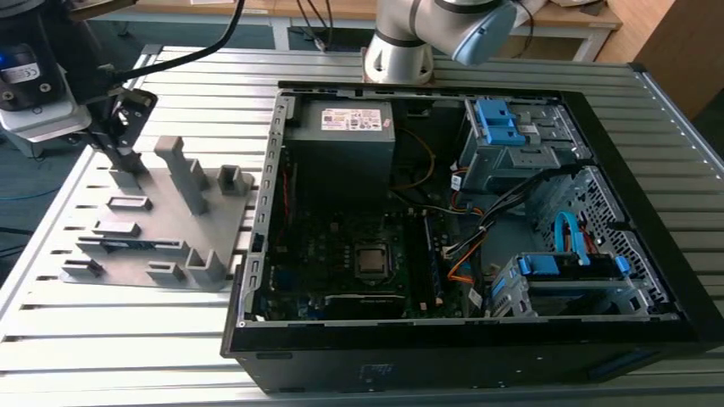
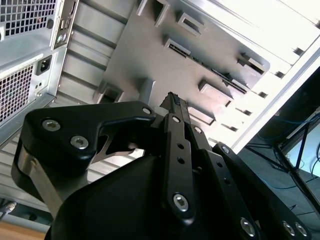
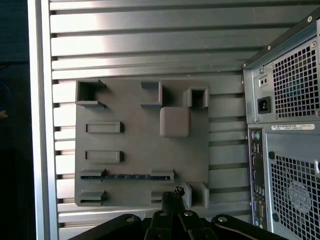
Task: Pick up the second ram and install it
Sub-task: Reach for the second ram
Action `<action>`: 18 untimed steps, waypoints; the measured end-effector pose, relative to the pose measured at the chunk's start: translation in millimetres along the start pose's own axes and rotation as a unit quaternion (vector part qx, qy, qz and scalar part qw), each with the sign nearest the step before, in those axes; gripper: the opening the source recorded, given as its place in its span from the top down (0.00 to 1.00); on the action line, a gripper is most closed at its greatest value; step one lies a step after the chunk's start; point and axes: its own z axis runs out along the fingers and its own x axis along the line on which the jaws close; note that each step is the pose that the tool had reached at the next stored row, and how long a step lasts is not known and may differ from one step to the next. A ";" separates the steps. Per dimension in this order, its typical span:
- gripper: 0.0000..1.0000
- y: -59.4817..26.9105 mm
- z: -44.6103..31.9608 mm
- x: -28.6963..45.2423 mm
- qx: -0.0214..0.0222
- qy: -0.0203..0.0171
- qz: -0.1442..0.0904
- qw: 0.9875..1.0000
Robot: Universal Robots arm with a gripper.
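Your gripper (image 1: 125, 164) hangs over the holder tray (image 1: 220, 212), jaws pinched narrow.
You see one second ram (image 3: 127, 176) upright on its long edge between two slots, its ends hidden by them; in the exterior view it sits at 6 o'clock from the gripper, 9 o'clock from the open case (image 1: 453, 339).

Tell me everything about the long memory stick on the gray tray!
The second ram is a slim, dark blue-green board with small dark chips. It stands on its long edge, level, its two ends slotted into gray holder blocks on the gray tray. The gripper hovers apart from it.
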 end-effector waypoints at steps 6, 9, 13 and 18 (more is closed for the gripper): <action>0.90 -0.8 3.8 3.3 0.000 0.000 0.000 1.000; 0.90 -1.2 5.8 5.0 0.000 0.000 0.000 1.000; 0.90 -1.8 8.8 7.3 0.000 0.000 0.000 1.000; 0.90 -2.6 12.9 9.6 0.000 0.000 0.000 1.000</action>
